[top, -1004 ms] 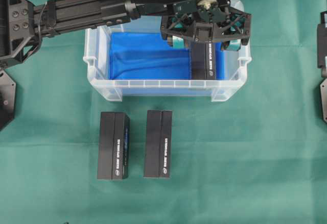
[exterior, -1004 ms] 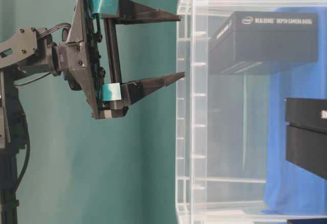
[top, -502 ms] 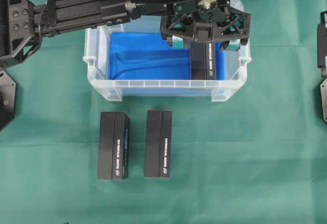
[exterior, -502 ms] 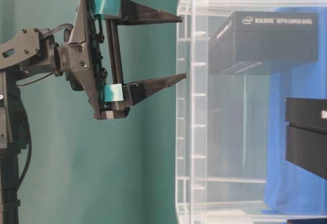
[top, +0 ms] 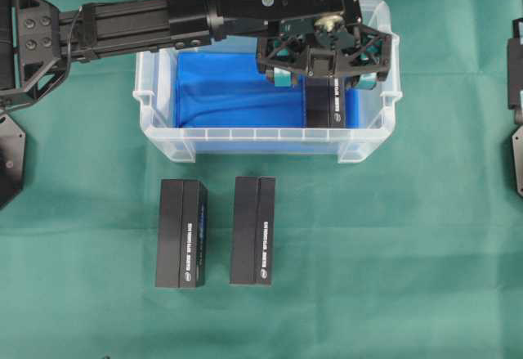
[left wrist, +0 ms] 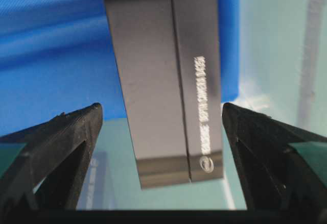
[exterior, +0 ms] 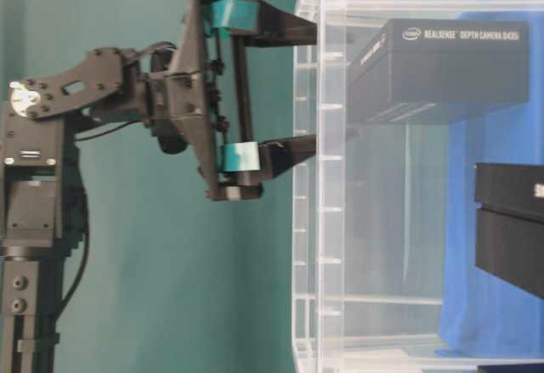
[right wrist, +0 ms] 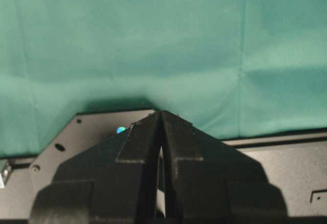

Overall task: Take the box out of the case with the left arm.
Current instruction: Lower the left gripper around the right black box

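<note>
Green cloth (top: 392, 261) backdrop, one box left to lift from the case.

Two matte black boxes (top: 181, 233) lie outside; the clear ribbed case (top: 155, 122) with its blue sheet holds the last box (top: 325, 105) at its right end. Left gripper (top: 327, 77) spread wide, straddling it, apparently without contact. Right gripper (right wrist: 161, 132) pressed shut, empty.

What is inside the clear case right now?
A blue sheet lines the case, with one black box at its right end. The open left claw covers the box's far end.
</note>
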You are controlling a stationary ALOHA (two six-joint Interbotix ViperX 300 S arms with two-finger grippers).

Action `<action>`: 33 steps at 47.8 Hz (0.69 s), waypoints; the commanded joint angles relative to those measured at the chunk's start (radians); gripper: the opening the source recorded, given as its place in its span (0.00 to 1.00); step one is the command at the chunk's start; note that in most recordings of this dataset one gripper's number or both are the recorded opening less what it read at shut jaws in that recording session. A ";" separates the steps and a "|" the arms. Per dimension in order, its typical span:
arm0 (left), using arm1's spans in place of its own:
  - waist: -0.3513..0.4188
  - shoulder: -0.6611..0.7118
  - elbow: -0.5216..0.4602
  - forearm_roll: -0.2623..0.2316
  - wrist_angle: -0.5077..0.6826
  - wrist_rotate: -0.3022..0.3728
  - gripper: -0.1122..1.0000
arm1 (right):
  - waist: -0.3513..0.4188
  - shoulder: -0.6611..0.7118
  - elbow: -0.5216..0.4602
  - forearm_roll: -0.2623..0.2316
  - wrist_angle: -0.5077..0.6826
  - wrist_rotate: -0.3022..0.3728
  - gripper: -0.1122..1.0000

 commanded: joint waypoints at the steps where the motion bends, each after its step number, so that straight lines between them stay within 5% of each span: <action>1: 0.002 -0.049 0.008 0.005 -0.023 -0.005 0.94 | 0.000 -0.002 -0.011 -0.002 -0.003 -0.002 0.13; 33: 0.002 -0.034 0.044 0.008 -0.101 -0.026 0.94 | 0.002 -0.003 -0.011 -0.002 -0.003 -0.002 0.13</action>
